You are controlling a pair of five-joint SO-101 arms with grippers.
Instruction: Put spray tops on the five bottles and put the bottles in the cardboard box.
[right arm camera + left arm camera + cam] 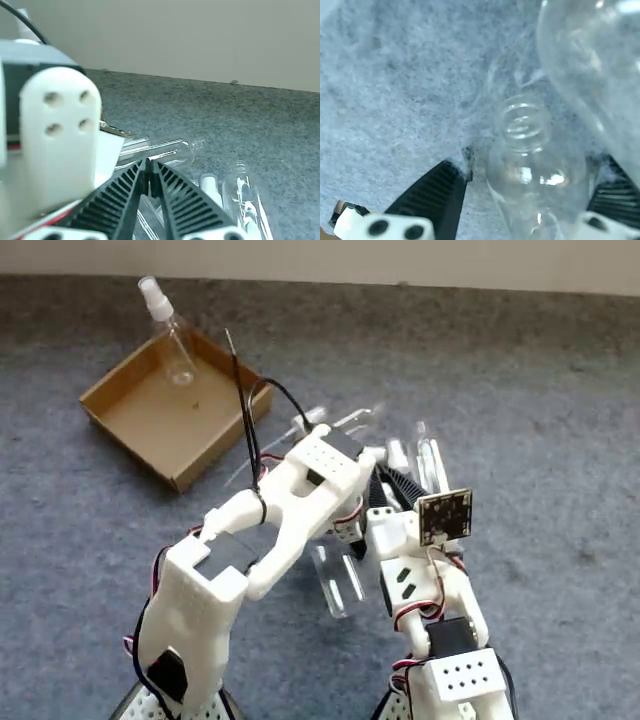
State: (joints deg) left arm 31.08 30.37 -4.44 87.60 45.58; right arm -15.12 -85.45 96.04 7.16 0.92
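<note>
A clear uncapped bottle (527,165) lies on the grey carpet between the spread black fingers (440,195) of my left gripper (535,167), which is open and not touching it on the visible side. A second clear bottle (600,60) lies close beside it. My right gripper (148,167) is shut with nothing seen in it, pointing at more lying bottles (167,150) (245,195) and a white spray top (210,184). In the high view, the right gripper (385,483) sits next to the left arm's wrist (325,465). One capped bottle (172,335) leans in the cardboard box (120,405).
Another clear bottle (335,582) lies under the left arm's forearm, and one (430,455) lies ahead of the right arm. Loose spray parts (310,422) rest beyond the left wrist. The two arms are very close together. Open carpet stretches to the right and far left.
</note>
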